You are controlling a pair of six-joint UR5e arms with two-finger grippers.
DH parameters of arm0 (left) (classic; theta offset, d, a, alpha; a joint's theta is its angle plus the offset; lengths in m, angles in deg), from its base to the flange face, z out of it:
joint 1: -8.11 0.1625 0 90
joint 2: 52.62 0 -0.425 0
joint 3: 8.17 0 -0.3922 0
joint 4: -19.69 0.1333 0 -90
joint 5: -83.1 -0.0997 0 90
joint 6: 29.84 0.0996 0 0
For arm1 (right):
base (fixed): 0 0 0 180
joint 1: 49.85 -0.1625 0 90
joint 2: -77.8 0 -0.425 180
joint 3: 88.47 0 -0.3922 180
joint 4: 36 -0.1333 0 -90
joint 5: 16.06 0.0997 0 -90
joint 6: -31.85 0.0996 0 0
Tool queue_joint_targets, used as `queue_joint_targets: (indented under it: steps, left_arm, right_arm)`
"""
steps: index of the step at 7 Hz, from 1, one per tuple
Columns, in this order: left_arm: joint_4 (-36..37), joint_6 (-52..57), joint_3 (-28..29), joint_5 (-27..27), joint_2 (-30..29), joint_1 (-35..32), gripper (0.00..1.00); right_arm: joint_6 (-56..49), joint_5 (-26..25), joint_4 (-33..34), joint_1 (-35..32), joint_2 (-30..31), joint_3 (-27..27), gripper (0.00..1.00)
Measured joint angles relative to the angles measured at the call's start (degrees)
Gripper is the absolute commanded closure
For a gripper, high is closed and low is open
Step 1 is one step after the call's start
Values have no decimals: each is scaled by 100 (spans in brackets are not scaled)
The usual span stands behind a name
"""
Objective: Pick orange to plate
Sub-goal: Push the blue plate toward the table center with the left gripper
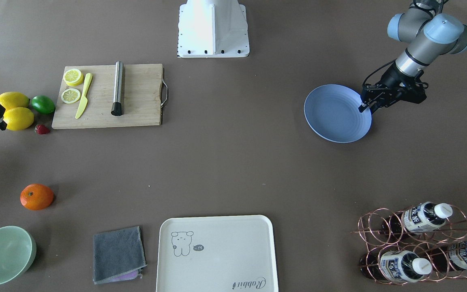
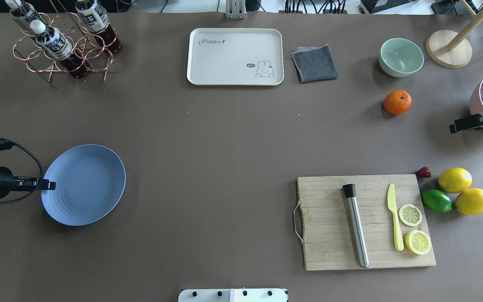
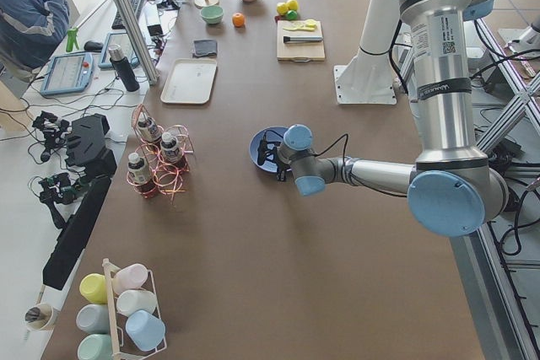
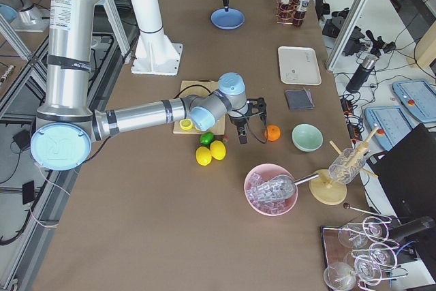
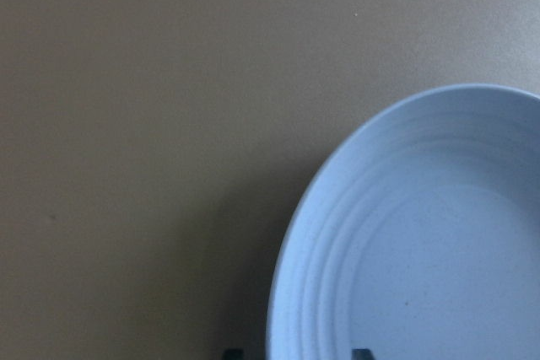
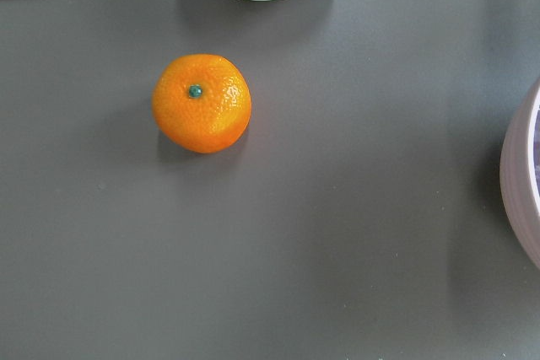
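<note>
Finding: the orange (image 2: 397, 102) sits on the bare brown table (image 2: 224, 138), stem dot upward. It is near the pale-green bowl (image 2: 401, 57) and well apart from the periwinkle plate (image 2: 84, 184), which lies empty at the opposite end. Judged reason for the layout: the fruit is on the right arm's side and the plate on the left arm's side, so either the carry crosses most of the table or the plate is brought closer. Right gripper (image 2: 454, 127): it hangs above the table beside the orange, between it and the lemons (image 2: 455, 180), touching neither. Its wrist view places the orange up and left of centre, so by my reading the tool is not lined up over the fruit. The right-side view shows its two fingers spread apart with nothing between them; it carries nothing. Left gripper (image 1: 366, 106): it is posed low at the plate's edge nearest that arm. Its wrist view shows two fingertips (image 5: 361, 352) set apart, one outside the rim and one over the plate, so the jaws straddle the rim unclenched. Whether a finger touches the plate cannot be told. I judge this a ready position to steady or shift the plate. The pick is not yet begun.
</note>
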Motion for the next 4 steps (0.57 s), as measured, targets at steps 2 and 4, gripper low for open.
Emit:
queue_joint_targets:
  steps: [2, 4]
  left_arm:
    - [-9, -2, 61, -4, -8, 4, 100]
    - [-28, -66, -164, 46, -38, -27, 100]
  right_arm:
    - [0, 2, 0, -1, 3, 3, 1]
    - [0, 12, 0, -3, 4, 3, 1]
